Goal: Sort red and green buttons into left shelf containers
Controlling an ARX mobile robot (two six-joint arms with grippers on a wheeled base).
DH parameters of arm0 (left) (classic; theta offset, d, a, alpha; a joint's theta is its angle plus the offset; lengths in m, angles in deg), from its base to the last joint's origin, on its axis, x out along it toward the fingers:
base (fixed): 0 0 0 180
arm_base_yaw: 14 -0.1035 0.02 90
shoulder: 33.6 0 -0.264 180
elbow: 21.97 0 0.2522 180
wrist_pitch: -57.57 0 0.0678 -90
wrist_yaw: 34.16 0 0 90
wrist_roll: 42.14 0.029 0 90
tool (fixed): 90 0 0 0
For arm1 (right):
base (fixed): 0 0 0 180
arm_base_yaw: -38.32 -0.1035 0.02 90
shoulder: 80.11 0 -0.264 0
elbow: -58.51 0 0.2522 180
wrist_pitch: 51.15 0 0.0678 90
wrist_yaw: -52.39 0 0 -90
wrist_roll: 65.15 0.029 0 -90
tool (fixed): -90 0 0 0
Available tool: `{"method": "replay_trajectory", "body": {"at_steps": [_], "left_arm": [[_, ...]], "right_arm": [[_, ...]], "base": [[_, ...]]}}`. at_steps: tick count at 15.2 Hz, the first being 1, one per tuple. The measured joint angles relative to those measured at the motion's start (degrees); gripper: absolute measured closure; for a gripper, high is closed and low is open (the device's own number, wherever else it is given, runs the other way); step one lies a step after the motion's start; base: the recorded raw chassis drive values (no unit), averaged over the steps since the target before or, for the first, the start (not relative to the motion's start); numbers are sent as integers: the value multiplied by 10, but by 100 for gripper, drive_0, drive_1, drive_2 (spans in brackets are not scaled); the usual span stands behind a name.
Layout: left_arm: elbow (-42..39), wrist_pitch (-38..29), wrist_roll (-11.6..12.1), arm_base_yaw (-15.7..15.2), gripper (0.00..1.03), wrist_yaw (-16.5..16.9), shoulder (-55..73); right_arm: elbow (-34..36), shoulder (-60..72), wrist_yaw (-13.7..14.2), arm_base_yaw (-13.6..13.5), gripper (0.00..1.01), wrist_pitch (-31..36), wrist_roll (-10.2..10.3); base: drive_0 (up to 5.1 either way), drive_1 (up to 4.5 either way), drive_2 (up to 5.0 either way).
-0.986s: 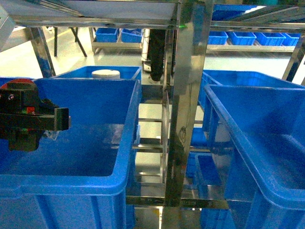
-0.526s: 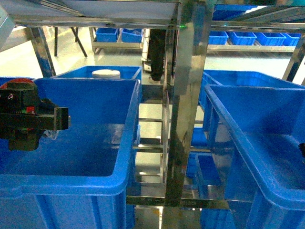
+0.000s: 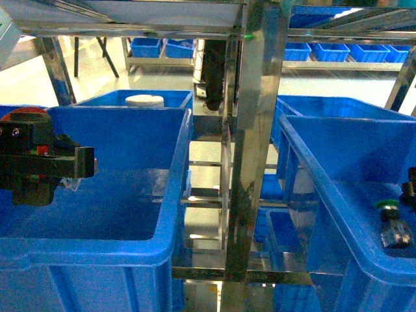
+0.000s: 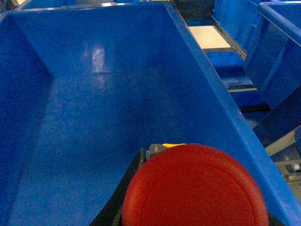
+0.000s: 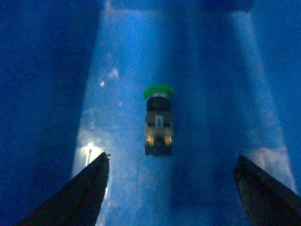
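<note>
We are facing the shelf post (image 3: 250, 162) with a deep blue bin on either side, and the step in hand looks like the drop-off of the green button while the red one waits to be let go. The left bin (image 3: 169, 195) is the largest thing before us; its floor is bare in the left wrist view (image 4: 94, 117). Our left gripper (image 3: 39, 162) hangs over that bin's left side, clamped on the red button (image 4: 195, 186), whose cap fills the bottom of the wrist view and shows as a red dome atop the gripper in the head view (image 3: 25, 115). The right bin (image 3: 305, 169) holds the green button (image 5: 159, 120), lying on its side on the floor, cap pointing away from the wrist camera; in the head view it sits near the right edge (image 3: 392, 224). Our right gripper (image 5: 171, 188) is spread wide, empty, its fingers (image 5: 84, 193) on either side of the button but short of it. We judge the next move for the left is to let go of the red button over the bin floor; for the right, to draw back out of the bin, leaving the green button there.
</note>
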Motion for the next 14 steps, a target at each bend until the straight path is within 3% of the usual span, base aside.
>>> {"method": "replay_trajectory", "body": {"at_steps": [2, 5, 6, 9, 12, 14], "left_arm": [[0, 0, 0, 0, 77, 0, 0], [0, 0, 0, 0, 77, 0, 0], [0, 0, 0, 0, 77, 0, 0], [0, 0, 0, 0, 77, 0, 0], [0, 0, 0, 0, 77, 0, 0], [0, 0, 0, 0, 77, 0, 0]], "right_arm": [[40, -44, 11, 4, 4, 75, -1], [124, -144, -11, 7, 3, 124, -7], [173, -188, -14, 7, 3, 155, -17], [320, -337, -40, 4, 3, 251, -10], [426, -544, -71, -9, 3, 166, -5], [431, -669, -115, 14, 3, 80, -3]], "base": [[0, 0, 0], [0, 0, 0], [0, 0, 0], [0, 0, 0], [0, 0, 0], [0, 0, 0]]}}
